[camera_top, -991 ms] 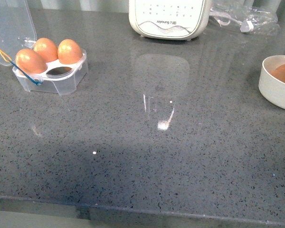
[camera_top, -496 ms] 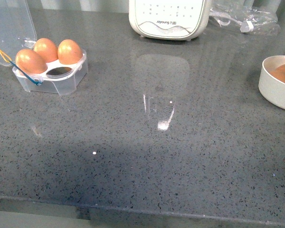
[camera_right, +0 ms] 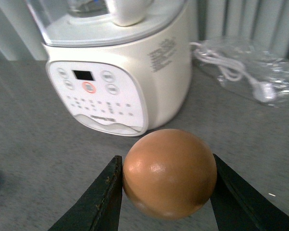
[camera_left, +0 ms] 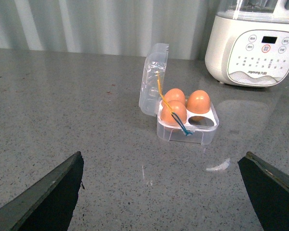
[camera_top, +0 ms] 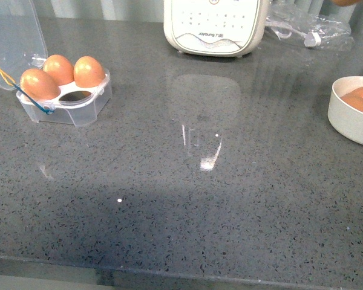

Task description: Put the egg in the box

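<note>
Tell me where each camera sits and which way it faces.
Front: on the body, looking down over the counter; box far left, bowl right, white appliance behind; no arm clearly shows.
Left wrist: on the left arm, facing the open box with three eggs; its open jaws in the foreground.
Right wrist: on the right arm, facing the appliance; its jaws shut on an egg.
Shared: all three show the appliance; front and left wrist share the box.

A grey speckled stone counter meets a pale ribbed wall at the far side; a bright glare sits mid-counter.
</note>
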You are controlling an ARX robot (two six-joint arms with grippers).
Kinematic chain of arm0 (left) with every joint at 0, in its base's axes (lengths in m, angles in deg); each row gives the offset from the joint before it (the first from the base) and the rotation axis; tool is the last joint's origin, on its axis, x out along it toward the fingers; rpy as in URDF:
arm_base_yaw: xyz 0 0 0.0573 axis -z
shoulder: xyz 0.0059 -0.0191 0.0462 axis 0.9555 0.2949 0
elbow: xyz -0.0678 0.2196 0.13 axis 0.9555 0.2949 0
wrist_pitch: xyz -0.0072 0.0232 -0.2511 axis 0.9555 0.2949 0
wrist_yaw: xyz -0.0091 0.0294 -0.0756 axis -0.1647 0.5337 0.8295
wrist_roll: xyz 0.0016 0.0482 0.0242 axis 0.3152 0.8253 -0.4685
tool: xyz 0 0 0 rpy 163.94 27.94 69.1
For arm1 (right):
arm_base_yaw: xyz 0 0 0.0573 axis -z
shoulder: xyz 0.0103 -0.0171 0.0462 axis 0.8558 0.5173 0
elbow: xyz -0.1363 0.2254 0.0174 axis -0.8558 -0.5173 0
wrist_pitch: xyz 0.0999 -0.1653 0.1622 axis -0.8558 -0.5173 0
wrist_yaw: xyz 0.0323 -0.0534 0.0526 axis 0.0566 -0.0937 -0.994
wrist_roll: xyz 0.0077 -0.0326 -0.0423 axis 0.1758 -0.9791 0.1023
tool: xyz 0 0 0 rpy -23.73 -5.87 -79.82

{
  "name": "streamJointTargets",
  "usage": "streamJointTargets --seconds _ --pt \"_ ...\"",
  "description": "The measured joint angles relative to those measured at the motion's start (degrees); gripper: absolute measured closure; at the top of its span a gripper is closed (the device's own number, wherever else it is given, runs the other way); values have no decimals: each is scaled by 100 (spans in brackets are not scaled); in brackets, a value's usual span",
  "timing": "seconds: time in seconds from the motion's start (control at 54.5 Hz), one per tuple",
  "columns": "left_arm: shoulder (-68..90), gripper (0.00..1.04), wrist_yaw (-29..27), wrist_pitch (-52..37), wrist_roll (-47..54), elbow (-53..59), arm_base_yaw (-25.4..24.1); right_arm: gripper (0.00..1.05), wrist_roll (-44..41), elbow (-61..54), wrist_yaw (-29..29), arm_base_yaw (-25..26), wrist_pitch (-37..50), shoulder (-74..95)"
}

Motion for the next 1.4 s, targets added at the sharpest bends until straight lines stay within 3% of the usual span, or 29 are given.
streamJointTargets --seconds 0.129,0.275,0.514,0.679,0.955,1.395 --pt "0 7 0 0 0 0 0 61 234 468 -72 -450 -101 474" --pt "0 7 0 0 0 0 0 61 186 719 -647 -994 -133 774" --pt "0 7 0 0 0 0 0 61 -632 769 -1777 -1727 -433 828" --pt "0 7 0 0 0 0 0 61 -1362 758 -2315 -1821 -785 817" --pt "0 7 0 0 0 0 0 61 -1878 1139 -2409 -1912 -1189 1121" --pt "0 7 0 0 0 0 0 61 -2076 2450 -2037 -2450 -1832 2120"
